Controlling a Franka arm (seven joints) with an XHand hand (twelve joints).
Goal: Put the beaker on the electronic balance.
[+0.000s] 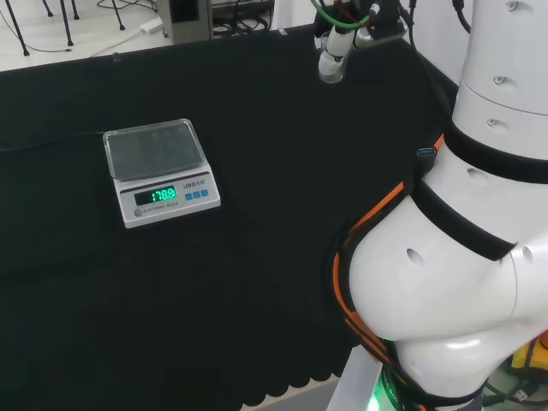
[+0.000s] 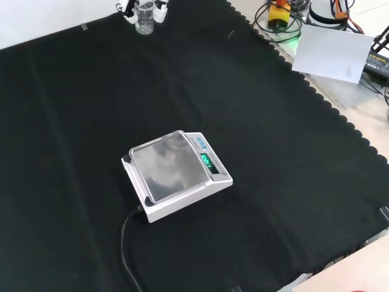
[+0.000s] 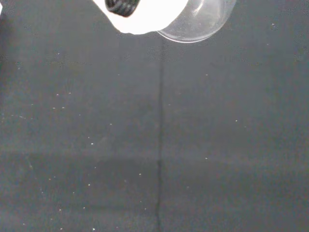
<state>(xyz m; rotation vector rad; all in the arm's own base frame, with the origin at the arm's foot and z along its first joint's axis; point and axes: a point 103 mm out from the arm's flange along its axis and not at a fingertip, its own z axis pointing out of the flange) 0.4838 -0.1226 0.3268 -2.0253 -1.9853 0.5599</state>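
While the beaker was held far from its goal, the scene read as follows:

Key relation: the electronic balance (image 2: 178, 176) lay well apart from the robot hand (image 2: 159, 8); in the front view the balance stood mid-cloth, nearer the camera and slightly right of the robot hand at the far top edge; in the head view it stood to the left of, and nearer than, the robot hand (image 1: 342, 38).

Beaker: a small clear beaker (image 2: 144, 18) sat upright between white fingers at the far edge of the black cloth in the front view; in the head view it (image 1: 331, 67) hung below the robot hand near the top, right of centre; its long axis stood about vertical.

Robot hand: white fingers showed on both sides of the beaker, so it appeared closed around the glass, holding it; whether the base touched the bench (image 2: 292, 158) or hung above it could not be told.

Wrist view: the beaker's round rim (image 3: 198, 21) lay just beside a blurred white part of the robot hand (image 3: 145, 17), with bare cloth beyond.

Balance: its pan (image 1: 154, 147) was bare, display lit, a cable leaving its side.

Judgement: the carry across to the pan appeared not yet done; the move would call for keeping the beaker upright and centring it over the pan.
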